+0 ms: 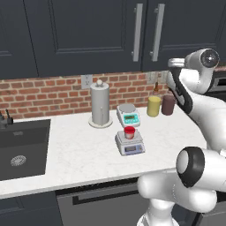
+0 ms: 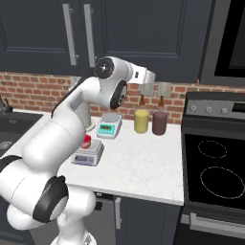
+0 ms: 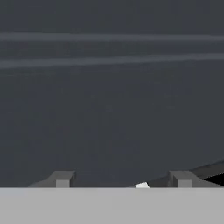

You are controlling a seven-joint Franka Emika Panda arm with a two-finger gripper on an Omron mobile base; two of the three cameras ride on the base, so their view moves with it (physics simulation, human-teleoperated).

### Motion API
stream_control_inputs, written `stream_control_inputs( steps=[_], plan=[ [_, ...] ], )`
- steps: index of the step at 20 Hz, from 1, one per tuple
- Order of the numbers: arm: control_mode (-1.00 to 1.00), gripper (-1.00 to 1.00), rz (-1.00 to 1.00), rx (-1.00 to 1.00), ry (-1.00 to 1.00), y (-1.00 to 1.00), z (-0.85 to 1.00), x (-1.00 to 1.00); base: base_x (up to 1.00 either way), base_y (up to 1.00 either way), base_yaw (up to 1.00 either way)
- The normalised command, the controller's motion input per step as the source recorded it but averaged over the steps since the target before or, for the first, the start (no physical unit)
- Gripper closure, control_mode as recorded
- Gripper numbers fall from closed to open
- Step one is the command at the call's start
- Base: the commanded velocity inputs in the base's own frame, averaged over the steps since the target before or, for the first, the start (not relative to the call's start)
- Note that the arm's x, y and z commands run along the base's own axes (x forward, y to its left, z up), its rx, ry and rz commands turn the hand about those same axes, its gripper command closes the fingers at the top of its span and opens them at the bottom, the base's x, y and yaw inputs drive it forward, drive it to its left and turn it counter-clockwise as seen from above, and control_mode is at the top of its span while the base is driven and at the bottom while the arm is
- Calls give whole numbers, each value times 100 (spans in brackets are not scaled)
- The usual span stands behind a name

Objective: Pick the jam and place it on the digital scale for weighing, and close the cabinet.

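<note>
Jam [image 1: 129, 132]: small red jar, upright on the plate of the digital scale [image 1: 130, 143]; also seen from the right [image 2: 86, 141] on the same scale [image 2: 87, 153].
Digital scale: flat grey unit with bluish-purple display, on the white bench [image 1: 79, 154], near its front edge.
Second scale [image 1: 128, 115]: teal-green display, just behind the first, nearer the brick wall.
Cabinet [image 1: 101, 31]: dark upper doors flush and shut, two vertical silver bar handles [image 1: 137, 32] side by side.
Jaws: two dark fingertips [image 3: 62, 179] well apart in the hand view, nothing between them; parted, gripping nothing. Dark panelled cabinet surface [image 3: 109, 109] close ahead.
Arm: raised, hand up at cabinet-bottom height, above the bottles.
Paper towel holder [image 1: 100, 106]: upright, left of the teal scale.
Bottles: yellow [image 1: 154, 105] and dark maroon [image 1: 168, 104], side by side against the wall.
Sink [image 1: 20, 152]: dark basin at the bench's left end.
Stove [image 2: 215, 167]: black cooktop right of the bench.
</note>
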Motion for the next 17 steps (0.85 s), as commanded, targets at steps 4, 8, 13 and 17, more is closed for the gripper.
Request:
stream_control_inputs(
  steps=[4,8,13,17],
  plan=[
    [-100,-100,-10,-4,14,20,0,29,0,0,0],
    [-100,-100,-1,-8,6,42,0,-3,0,0,0],
    [-100,-100,0,-11,0,83,0,-2,0,0,0],
    [-100,-100,0,-9,-1,100,0,-1,0,0,0]
  ],
)
